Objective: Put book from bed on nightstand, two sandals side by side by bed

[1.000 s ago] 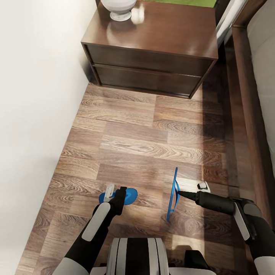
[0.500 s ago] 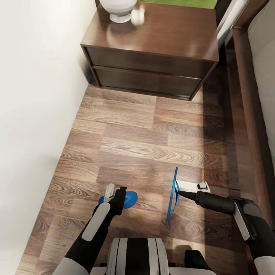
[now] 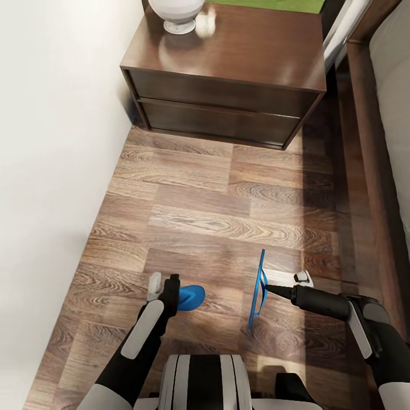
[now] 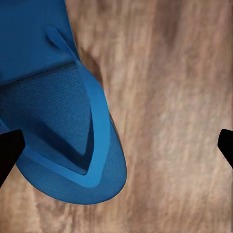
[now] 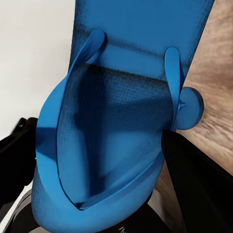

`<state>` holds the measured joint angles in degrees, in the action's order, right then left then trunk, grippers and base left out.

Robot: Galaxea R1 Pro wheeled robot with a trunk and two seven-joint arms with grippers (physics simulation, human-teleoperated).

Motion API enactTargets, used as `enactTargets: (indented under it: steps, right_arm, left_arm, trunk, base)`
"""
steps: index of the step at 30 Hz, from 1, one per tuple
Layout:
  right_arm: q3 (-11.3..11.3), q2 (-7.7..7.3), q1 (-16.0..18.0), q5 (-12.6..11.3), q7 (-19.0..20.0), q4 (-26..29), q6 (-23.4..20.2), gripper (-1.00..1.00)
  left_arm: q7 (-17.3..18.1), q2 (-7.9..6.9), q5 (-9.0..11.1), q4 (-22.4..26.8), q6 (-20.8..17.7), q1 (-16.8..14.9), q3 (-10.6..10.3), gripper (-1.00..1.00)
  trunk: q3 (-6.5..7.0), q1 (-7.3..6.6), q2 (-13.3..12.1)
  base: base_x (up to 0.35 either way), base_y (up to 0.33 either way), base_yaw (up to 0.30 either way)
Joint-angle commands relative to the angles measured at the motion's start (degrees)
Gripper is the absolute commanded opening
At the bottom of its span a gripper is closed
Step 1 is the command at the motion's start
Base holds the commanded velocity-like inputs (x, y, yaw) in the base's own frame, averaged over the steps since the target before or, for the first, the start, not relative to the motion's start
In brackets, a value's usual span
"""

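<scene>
Two blue sandals, head and wrist views. One sandal [image 3: 191,298] is lying flat on the wood-plank floor [image 3: 228,210], just ahead of the robot's trunk, strap side up; the left wrist view is showing its sole and toe strap [image 4: 68,121] against the floorboards. The left gripper [image 3: 162,282] is hovering over the end of this sandal nearer the white wall [image 3: 51,171], its fingers spread wide apart; in the left wrist view the two dark fingertips [image 4: 9,150] are sitting at opposite edges, with one beside the sandal's rim and neither pressing on it.

The other sandal [image 3: 259,290] is standing on edge above the floor, appearing as a thin blue line, well apart from the first one and nearer the bed [image 3: 393,114]. The right gripper [image 3: 269,289] is reaching in from the bed side with its fingers clamped on this sandal; the right wrist view is showing the sole and straps [image 5: 111,145] between the two dark fingers [image 5: 194,184].

The nightstand [image 3: 228,74], a dark glossy cabinet with two drawers, is standing against the wall ahead, beside the bed's dark frame. A white rounded base [image 3: 176,14] is resting on its top near the wall side.
</scene>
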<state>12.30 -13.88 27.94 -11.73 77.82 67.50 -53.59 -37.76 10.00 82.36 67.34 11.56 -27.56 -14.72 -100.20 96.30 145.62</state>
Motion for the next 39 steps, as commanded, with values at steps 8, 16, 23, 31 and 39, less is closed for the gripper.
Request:
enactTargets:
  steps: [8,16,23,31,39]
  right_arm:
    - [0.0,-0.01,0.01,-0.05,0.05,0.0,-0.4,-1.0]
    - [-0.01,-0.02,0.01,-0.04,0.05,0.0,-0.41,-1.0]
    - [-0.04,-0.04,0.01,-0.04,0.05,0.0,-0.42,-1.0]
    - [-0.06,-0.01,0.01,-0.04,0.05,0.0,-0.4,-1.0]
    - [-0.08,-0.01,0.01,0.01,0.04,0.0,-0.38,-1.0]
  left_arm:
    - [-0.45,0.0,0.35,0.07,6.24,-0.04,-0.1,1.0]
    - [-5.19,0.0,-0.17,0.04,12.07,-0.04,-1.17,1.0]
    - [-5.47,0.0,-0.88,-0.26,12.6,-0.03,-1.74,1.0]
    - [-5.45,0.0,-1.17,-0.25,12.61,-0.03,-1.73,1.0]
    - [-5.4,0.0,-1.36,-0.27,12.61,-0.01,-1.73,1.0]
  trunk:
    - [-0.03,-0.01,0.01]
    - [-0.03,-0.01,0.01]
    - [-0.03,-0.01,0.01]
    - [-0.03,-0.01,0.01]
    - [-0.03,-0.01,0.01]
  base:
    - [0.0,0.0,0.0]
    - [0.0,0.0,0.0]
    - [0.0,0.0,0.0]
    - [0.0,0.0,0.0]
    - [0.0,0.0,0.0]
